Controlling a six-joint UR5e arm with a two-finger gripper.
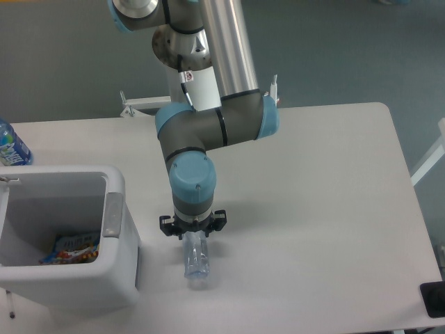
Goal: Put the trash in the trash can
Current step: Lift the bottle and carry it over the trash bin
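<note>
The crushed clear plastic bottle (197, 261) lies on the white table, its bluish end toward the front edge. My gripper (192, 235) points straight down over the bottle's far end. The fingers show below the wrist, but I cannot tell if they are closed on the bottle. The white trash can (62, 174) stands at the left, a short way from the gripper, with a grey tab (112, 214) on its right rim. The blue-and-yellow snack packet (73, 248) lies flat inside it on the bottom.
An upright blue-labelled water bottle (10, 146) stands at the far left edge behind the bin. A black object (434, 299) sits at the table's front right corner. A white bracket (139, 104) is behind the table's back edge.
</note>
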